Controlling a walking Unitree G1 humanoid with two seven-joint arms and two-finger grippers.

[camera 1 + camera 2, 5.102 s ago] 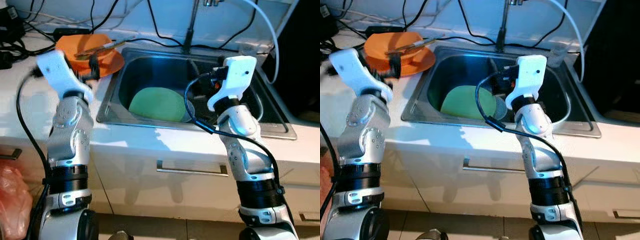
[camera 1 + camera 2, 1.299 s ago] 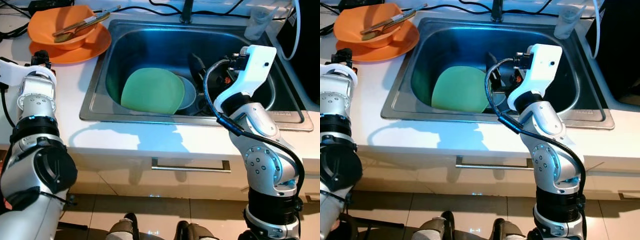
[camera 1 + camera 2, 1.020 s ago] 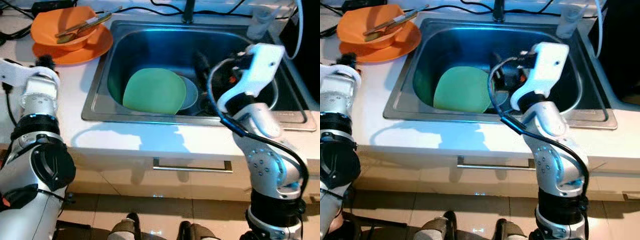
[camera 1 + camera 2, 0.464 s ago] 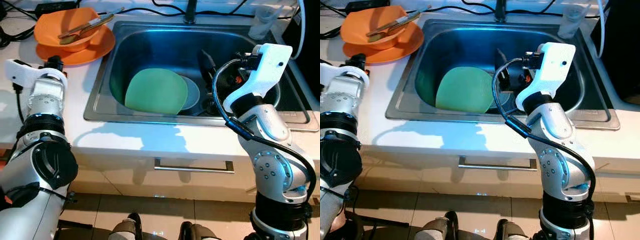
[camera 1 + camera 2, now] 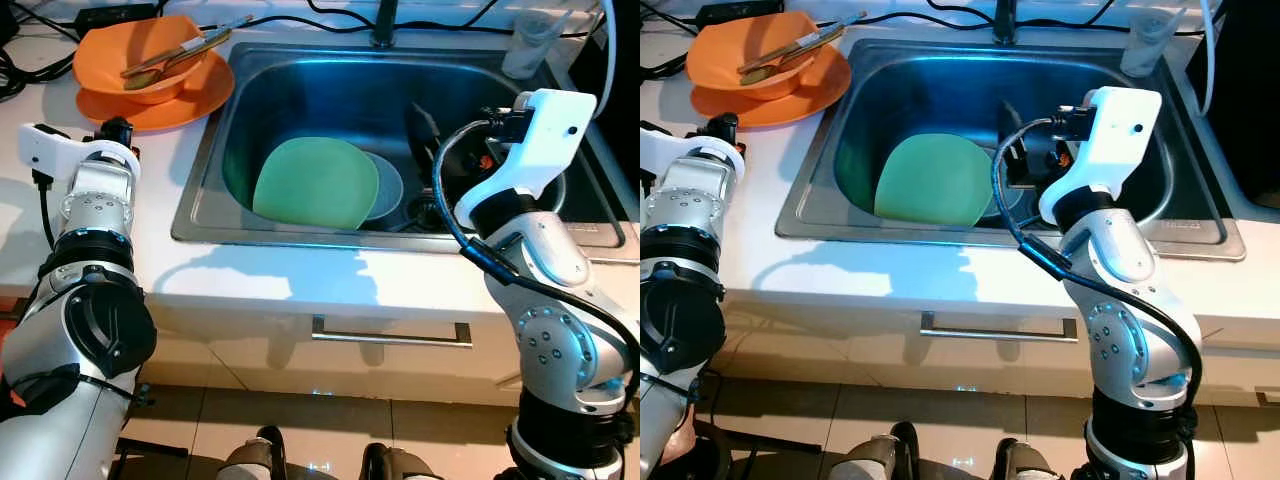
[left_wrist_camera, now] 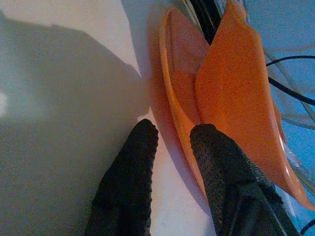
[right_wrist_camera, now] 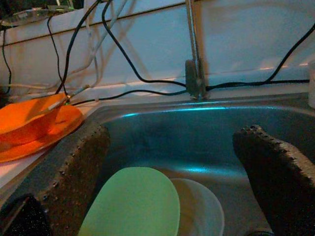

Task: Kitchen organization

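The green plate (image 5: 316, 182) lies in the sink (image 5: 205, 170), leaning over a pale bowl (image 5: 386, 187) at its 3 o'clock. It looks stiff, light and probably slippery if wet; I think the raised rim at 3 o'clock is the best place to grip.

The right tool (image 7: 172, 162) hangs above the sink with its fingers wide apart and nothing between them. The left tool (image 6: 173, 147) rests on the bench (image 5: 150, 230), fingers slightly apart, one just beside the rim of the orange plate (image 5: 150, 100), which carries an orange bowl (image 5: 140, 60) with utensils (image 5: 185, 50).

The sink floor under the plate is hidden, and dark objects by the drain are hard to identify.
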